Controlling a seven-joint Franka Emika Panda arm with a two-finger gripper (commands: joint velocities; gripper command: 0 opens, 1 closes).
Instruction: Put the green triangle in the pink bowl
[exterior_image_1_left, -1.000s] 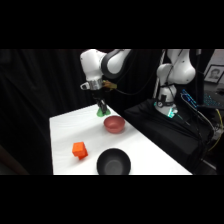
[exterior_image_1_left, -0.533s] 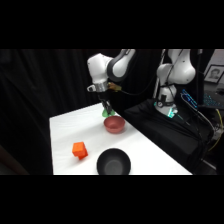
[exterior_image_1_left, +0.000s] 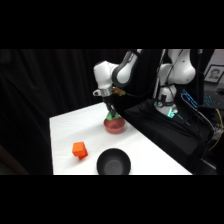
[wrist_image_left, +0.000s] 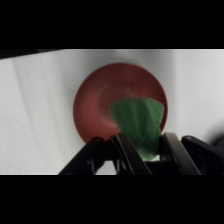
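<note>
The pink bowl (exterior_image_1_left: 115, 125) stands on the white table (exterior_image_1_left: 65, 130) at its far right side. In the wrist view the pink bowl (wrist_image_left: 100, 105) fills the middle of the picture, seen from straight above. My gripper (exterior_image_1_left: 112, 114) hangs just over the bowl, shut on the green triangle (exterior_image_1_left: 113, 116). The green triangle (wrist_image_left: 137, 122) sits clamped between my two fingers (wrist_image_left: 125, 150), its free end sticking out over the bowl's inside. My gripper (wrist_image_left: 145, 150) rises from the bottom edge of the wrist view.
A larger black bowl (exterior_image_1_left: 113, 162) sits at the table's near edge. An orange-red cube (exterior_image_1_left: 79, 149) lies to its left. A second white robot arm (exterior_image_1_left: 175, 75) and cables stand on the dark surface to the right.
The arm has carried the green triangle to the right from the table's back edge and now holds it low over the pink bowl.
</note>
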